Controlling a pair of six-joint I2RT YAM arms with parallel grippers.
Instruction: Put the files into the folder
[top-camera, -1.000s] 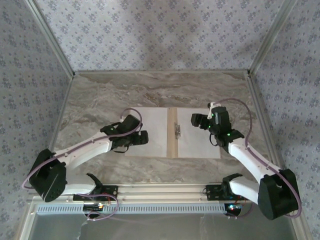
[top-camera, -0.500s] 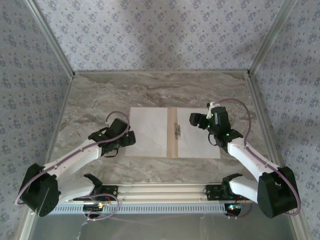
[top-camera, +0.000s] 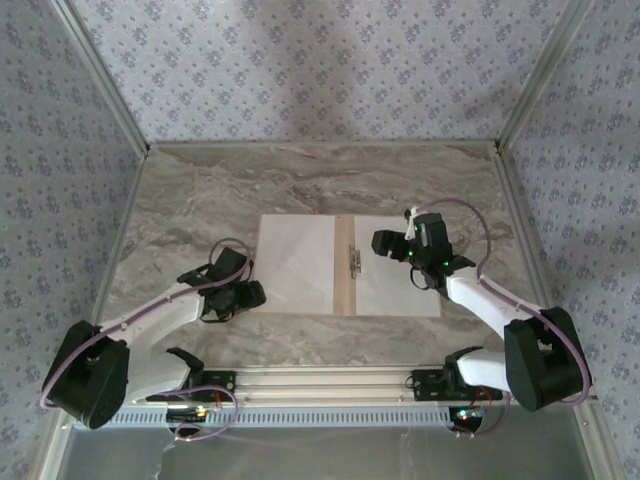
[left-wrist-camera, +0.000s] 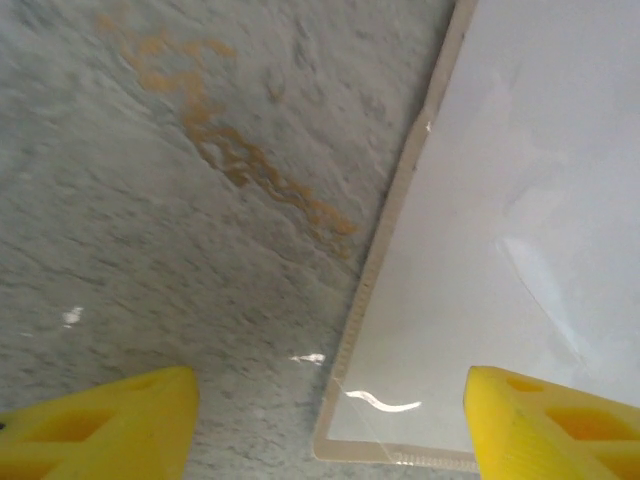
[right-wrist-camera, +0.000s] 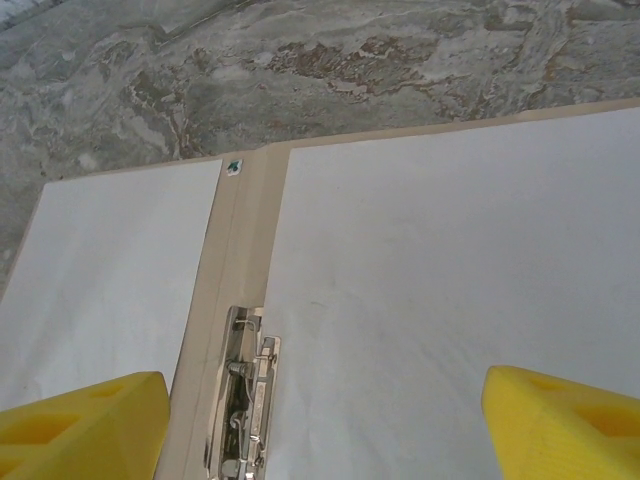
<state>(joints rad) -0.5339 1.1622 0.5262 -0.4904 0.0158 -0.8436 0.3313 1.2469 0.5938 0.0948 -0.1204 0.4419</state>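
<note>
Folder (top-camera: 344, 298) lies open and flat on the marble table (top-camera: 200, 190), tan spine running near-to-far, both halves face up. Each half carries one white file: left sheet (top-camera: 295, 262) on the left half, right sheet (top-camera: 398, 292) on the right half. Both sheets lie inside the folder's edges, with a thin tan border showing round them.

Left gripper (top-camera: 250, 296) sits at the folder's near left corner. Its yellow fingers are spread apart with nothing between them. In the wrist view one finger (left-wrist-camera: 100, 425) is over bare table and the other over the sheet's corner; contact cannot be judged.

Right gripper (top-camera: 384, 243) is over the far part of the folder's right half, just right of the spine, jaws wide and empty.

Metal clip (right-wrist-camera: 245, 400) is fixed on the spine, between the two sheets.
</note>
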